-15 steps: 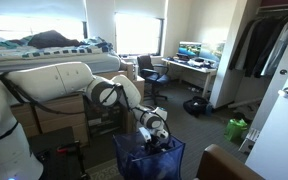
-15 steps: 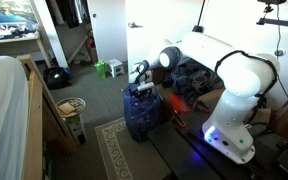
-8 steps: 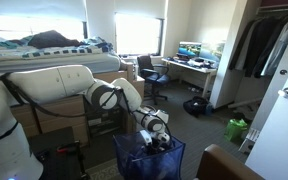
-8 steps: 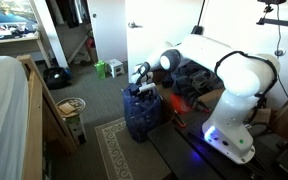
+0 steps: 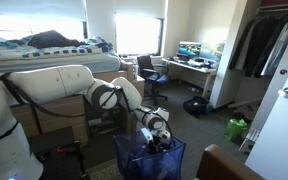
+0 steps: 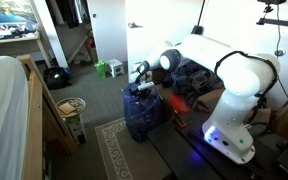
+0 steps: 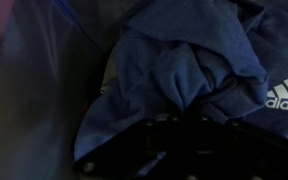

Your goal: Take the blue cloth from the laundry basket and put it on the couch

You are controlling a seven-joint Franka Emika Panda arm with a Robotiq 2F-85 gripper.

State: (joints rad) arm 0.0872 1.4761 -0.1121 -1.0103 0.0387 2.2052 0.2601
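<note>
At the mouth of the laundry basket point(image 5: 134, 165), gripper point(image 5: 159, 142) slightly lower than a second ago, over the blue cloth point(image 7: 174, 70), grip unclear.

One basket point(image 5: 126, 162) at six o'clock, one blue cloth point(image 7: 184, 70) inside it, one couch point(image 5: 224, 165) at five o'clock, one chair point(image 5: 150, 70), one black bag point(image 5: 195, 105), one green bundle point(image 5: 236, 129).

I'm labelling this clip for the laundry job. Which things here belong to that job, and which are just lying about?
Part of the job:
blue cloth
laundry basket
couch
gripper, at the basket's top

Just lying about:
green bundle
black bag
office chair
monitor
</note>
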